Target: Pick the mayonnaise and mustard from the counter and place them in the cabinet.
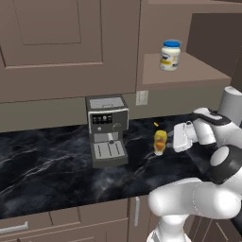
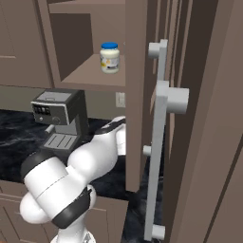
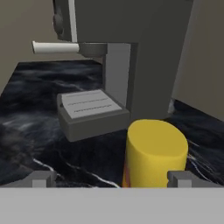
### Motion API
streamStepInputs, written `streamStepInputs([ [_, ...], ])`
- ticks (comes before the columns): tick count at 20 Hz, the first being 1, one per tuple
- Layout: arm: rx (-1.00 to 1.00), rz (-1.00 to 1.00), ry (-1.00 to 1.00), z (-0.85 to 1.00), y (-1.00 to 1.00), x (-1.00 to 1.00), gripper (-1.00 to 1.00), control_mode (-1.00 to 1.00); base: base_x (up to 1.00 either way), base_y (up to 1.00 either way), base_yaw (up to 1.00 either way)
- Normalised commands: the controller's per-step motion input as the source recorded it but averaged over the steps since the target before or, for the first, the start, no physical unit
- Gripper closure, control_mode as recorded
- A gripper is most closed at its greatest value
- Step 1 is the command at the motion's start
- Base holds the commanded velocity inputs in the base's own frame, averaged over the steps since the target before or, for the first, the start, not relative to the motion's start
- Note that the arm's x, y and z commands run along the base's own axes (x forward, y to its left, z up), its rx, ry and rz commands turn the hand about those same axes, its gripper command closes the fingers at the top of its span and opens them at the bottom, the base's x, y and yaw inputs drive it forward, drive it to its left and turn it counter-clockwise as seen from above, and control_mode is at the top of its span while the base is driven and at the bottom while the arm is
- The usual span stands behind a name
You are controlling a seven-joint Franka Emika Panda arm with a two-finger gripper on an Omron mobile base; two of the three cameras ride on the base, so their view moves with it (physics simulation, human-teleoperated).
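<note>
The mustard (image 3: 155, 151) is standing on the bench (image 3: 35, 131) at lower centre of the hand view, between the spread-open fingers (image 3: 181, 178). It is probably light, slick and squeezable; grip mid-body, gently.

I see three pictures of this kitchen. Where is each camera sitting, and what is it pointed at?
Left base view: behind the arm's left, facing the counter, coffee machine, mustard and gripper; white arm at lower right.
Right base view: behind the arm's right, facing the cabinet; arm at lower left.
Hand view: on the hand, looking along the fingertips at the mustard.
Both base views share the mayonnaise on the cabinet shelf.
</note>
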Motion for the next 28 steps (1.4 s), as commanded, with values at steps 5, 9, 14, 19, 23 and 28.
streamStepInputs([
  [5,0.02,0.00,0.00,0.00,0.00,0.15,-1.00,-1.00,0.00,0.00,0.00],
  [9,0.02,0.00,0.00,0.00,0.00,0.14,-1.00,-1.00,0.00,0.00,0.00],
  [14,0.02,0.00,0.00,0.00,0.00,0.17,-1.00,-1.00,0.00,0.00,0.00],
  [19,0.02,0.00,0.00,0.00,0.00,0.12,-1.00,-1.00,0.00,0.00,0.00],
  [23,0.04,0.00,0.00,0.00,0.00,0.04,-1.00,-1.00,0.00,0.00,0.00],
  [28,0.05,0.00,0.00,0.00,0.00,0.06,-1.00,-1.00,0.00,0.00,0.00],
])
